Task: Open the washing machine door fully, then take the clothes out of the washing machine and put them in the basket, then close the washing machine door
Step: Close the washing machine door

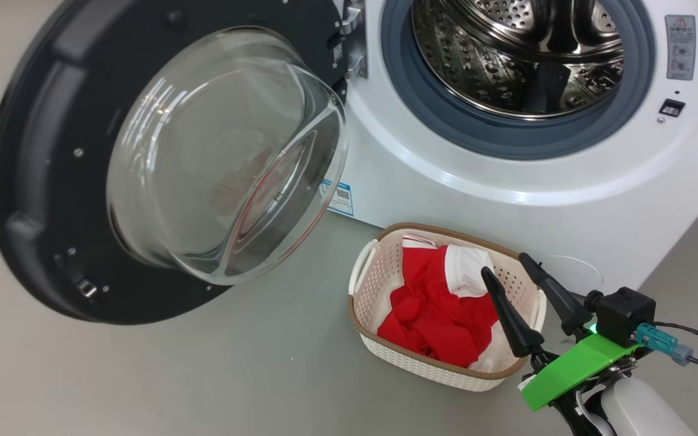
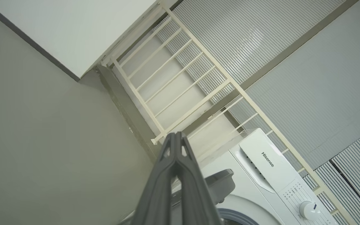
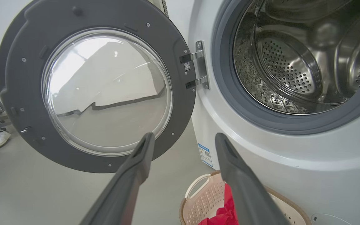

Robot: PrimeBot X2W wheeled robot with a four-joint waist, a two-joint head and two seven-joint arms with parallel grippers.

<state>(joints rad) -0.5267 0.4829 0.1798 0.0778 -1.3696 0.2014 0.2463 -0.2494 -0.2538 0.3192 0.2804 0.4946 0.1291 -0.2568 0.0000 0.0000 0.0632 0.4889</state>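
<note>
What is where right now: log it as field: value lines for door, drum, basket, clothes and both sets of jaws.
washing machine door: stands wide open, to the left of the opening
drum: bare steel where visible, inside the washing machine
basket: on the floor in front of the machine, below the opening
clothes: red and white, lying in the basket
right jaws: open, empty, over the basket's right end
left jaws: shut, empty, pointing up past the machine

Grey floor (image 1: 203, 375), cream railing (image 2: 180, 81), ribbed wall (image 2: 261, 37)
</note>
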